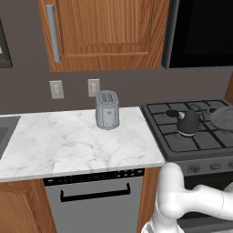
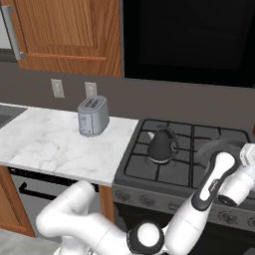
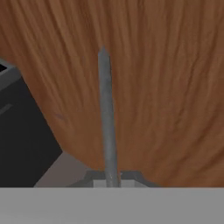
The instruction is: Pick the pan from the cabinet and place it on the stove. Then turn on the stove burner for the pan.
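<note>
**Operator:** Where is the pan (image 1: pixel 224 117)?

**Technician:** It is held by its handle over the right side of the stove (image 1: pixel 182 144), beside the kettle (image 1: pixel 187 123). The placing step is still under way.

**Operator:** What is the hand (image 3: pixel 112 179) doing?

**Technician:** It is facing a wooden door (image 3: pixel 175 87) at close range, fingers drawn together. The pan's handle (image 3: pixel 107 113) is running down to the fingertips; they are clamping it.

**Operator:** What is the next move calling for?

**Technician:** Setting the pan down on the burner, letting go of it, lowering to the knobs (image 2: pixel 149 200) along the stove front, and selecting the one serving the pan's burner, not the kettle's.
</note>
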Robot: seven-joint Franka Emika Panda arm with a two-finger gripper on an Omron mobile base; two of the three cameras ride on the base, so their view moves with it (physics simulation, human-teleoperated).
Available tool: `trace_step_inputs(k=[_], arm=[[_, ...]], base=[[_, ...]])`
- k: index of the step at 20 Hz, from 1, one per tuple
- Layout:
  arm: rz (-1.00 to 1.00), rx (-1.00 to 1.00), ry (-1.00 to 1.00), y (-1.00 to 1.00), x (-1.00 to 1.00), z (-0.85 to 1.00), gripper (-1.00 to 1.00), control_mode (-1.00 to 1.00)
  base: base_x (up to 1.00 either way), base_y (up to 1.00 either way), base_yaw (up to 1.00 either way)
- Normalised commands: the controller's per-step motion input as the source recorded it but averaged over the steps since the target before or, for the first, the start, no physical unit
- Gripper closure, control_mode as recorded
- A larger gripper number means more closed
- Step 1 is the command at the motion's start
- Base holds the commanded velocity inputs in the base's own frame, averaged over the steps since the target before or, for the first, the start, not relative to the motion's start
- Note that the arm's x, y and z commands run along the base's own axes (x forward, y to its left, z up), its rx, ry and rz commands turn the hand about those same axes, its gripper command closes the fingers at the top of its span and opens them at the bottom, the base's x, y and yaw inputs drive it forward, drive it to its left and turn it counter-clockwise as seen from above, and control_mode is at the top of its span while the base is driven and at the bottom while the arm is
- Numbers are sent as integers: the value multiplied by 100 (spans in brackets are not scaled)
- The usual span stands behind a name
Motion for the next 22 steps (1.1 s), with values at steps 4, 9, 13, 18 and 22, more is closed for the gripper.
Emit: trace_step_inputs(k=[4, 9, 13, 18, 22], arm=[[0, -1, 0, -31, 2, -25, 100, -100], [0, -4, -5, -4, 0, -39, 100, -100], [0, -6, -11, 0, -3, -39, 100, -100], [0, -7, -9, 0, 0, -29, 100, -100], [0, -10, -5, 3, 0, -46, 100, -100]], base=[[0, 0, 0], [0, 0, 0], [0, 0, 0], [0, 0, 0], [0, 0, 0]])
